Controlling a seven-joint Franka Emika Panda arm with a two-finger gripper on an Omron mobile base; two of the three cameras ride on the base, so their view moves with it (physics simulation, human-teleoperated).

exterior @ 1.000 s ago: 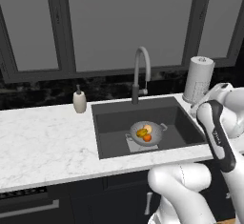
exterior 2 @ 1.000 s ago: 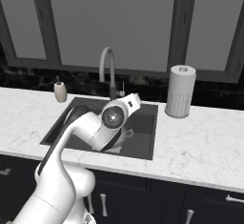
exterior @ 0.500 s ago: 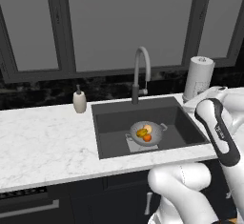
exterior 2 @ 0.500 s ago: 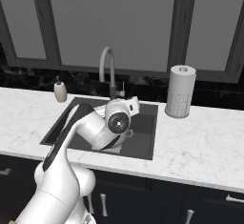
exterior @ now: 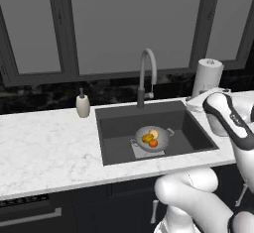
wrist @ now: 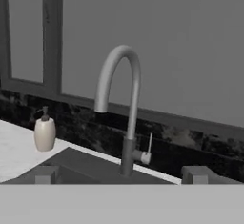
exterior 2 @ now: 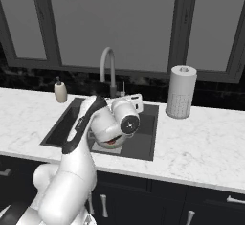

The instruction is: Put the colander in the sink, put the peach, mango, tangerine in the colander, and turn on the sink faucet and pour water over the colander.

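You see a white marble surface [exterior: 44, 150] under dark windows, with the sink [exterior: 119, 128] set in it. The sink faucet [wrist: 121, 108] arches over the basin. The colander [exterior: 151, 138] sits on the sink floor holding the mango [exterior: 147, 138], peach [exterior: 155, 134] and tangerine [exterior: 153, 143]. The fingers [wrist: 45, 174] stand wide apart, empty, facing the faucet.

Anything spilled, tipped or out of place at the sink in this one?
Nothing stands out. The colander sits upright in the sink with the fruit inside, the sink faucet is upright and dry, and the soap bottle stands on the counter.
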